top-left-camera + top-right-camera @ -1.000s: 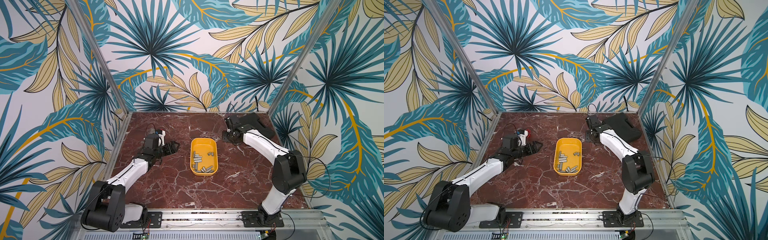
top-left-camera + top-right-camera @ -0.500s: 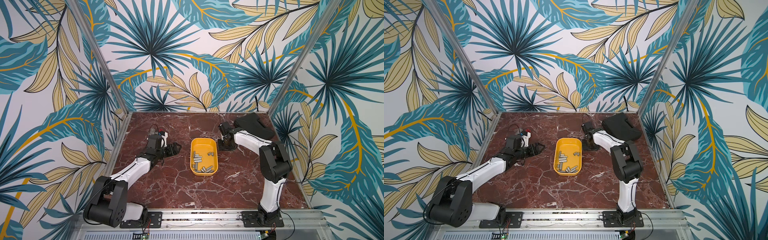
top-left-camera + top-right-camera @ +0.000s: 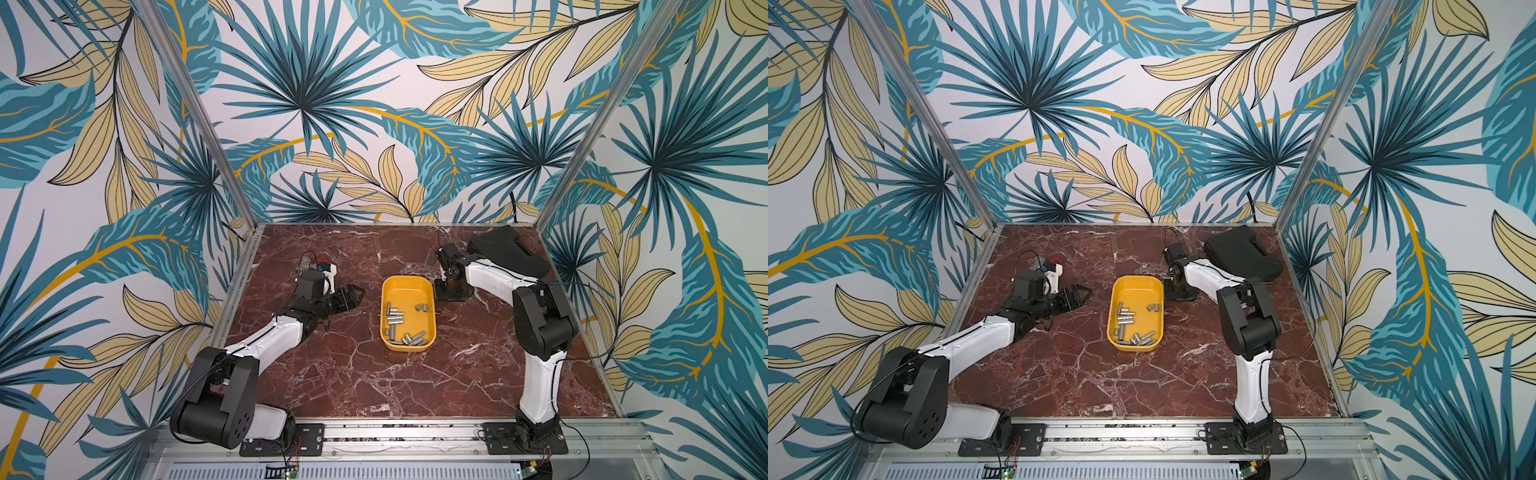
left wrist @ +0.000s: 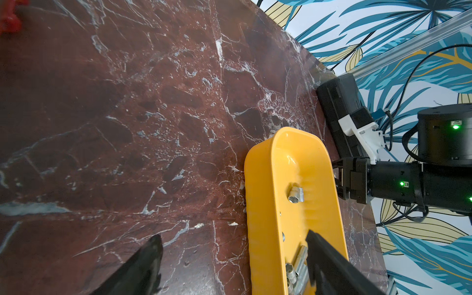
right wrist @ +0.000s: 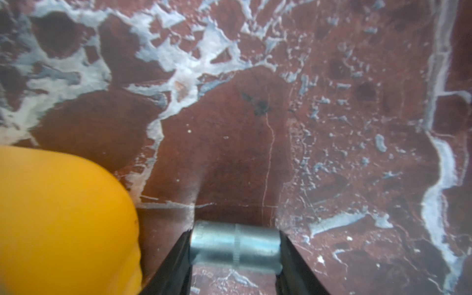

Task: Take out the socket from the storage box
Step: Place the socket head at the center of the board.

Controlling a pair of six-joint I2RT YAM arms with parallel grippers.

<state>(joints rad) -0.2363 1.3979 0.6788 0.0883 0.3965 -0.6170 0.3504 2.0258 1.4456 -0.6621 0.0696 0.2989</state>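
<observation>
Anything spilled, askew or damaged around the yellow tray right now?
Nothing stands out. The storage box sits flat with loose sockets inside; the right end effector grips one socket just outside it.

Both top views sit high above the near edge of the table. They face down toward the rear wall from a distance and cover the whole scene. The left wrist view looks low across the table at close range. The right wrist view faces down, very close. All four views share the storage box.
</observation>
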